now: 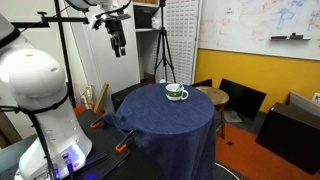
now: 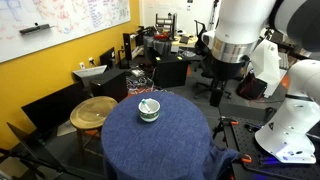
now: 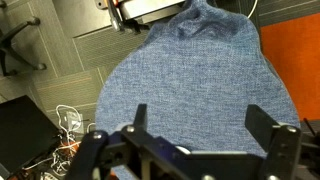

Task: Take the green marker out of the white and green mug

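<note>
— Where's your hand [image 3: 200,138] right now?

— In the wrist view I see its two fingers [image 3: 136,122] spread wide apart, with only air between them. Below them lies the blue cloth [image 3: 190,75] that covers the round tabletop [image 1: 170,125]. In an exterior view the hand [image 1: 118,47] hangs high up, well apart from the tabletop and off to one side of it, fingers pointing down.

— And the mug?

— The white and green mug [image 1: 176,93] stands upright on the cloth, near the tabletop's far part in that view. From the opposite camera I see the white and green mug [image 2: 149,109] toward the far edge of the tabletop [image 2: 160,150].

— Can you make out the marker?

— Barely. The green marker [image 2: 144,102] shows as a small light shape inside the mug, at its mouth. It's too small for me to tell how it leans.

— What's around the tabletop?

— A round wooden stool [image 2: 93,112] stands just beside it, lower than the cloth. Behind that is a yellow wall with a whiteboard [image 2: 60,20]. An orange patch of floor [image 3: 292,50] shows past the cloth's edge in the wrist view.
</note>
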`<state>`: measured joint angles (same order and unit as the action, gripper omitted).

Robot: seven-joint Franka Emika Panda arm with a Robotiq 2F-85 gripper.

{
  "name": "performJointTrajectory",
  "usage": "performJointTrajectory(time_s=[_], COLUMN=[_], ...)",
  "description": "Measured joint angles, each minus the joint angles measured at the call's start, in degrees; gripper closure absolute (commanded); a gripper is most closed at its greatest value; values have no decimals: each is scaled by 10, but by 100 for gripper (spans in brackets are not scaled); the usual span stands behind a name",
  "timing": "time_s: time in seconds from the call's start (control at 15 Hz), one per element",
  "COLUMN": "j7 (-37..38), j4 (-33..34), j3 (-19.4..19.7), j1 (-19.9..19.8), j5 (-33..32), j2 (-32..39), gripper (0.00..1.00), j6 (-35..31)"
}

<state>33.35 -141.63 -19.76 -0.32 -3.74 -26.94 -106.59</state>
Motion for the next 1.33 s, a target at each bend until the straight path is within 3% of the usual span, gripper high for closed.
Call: performJointTrajectory(time_s=[0.53, 0.87, 1.33], j7=[0, -6, -52], j4=[0, 0, 0], j3=[7, 21, 79], j1=[8, 14, 11], j5=[-3, -49, -106], j2=[0, -4, -41], gripper=[0, 0, 0], j6=[0, 0, -6])
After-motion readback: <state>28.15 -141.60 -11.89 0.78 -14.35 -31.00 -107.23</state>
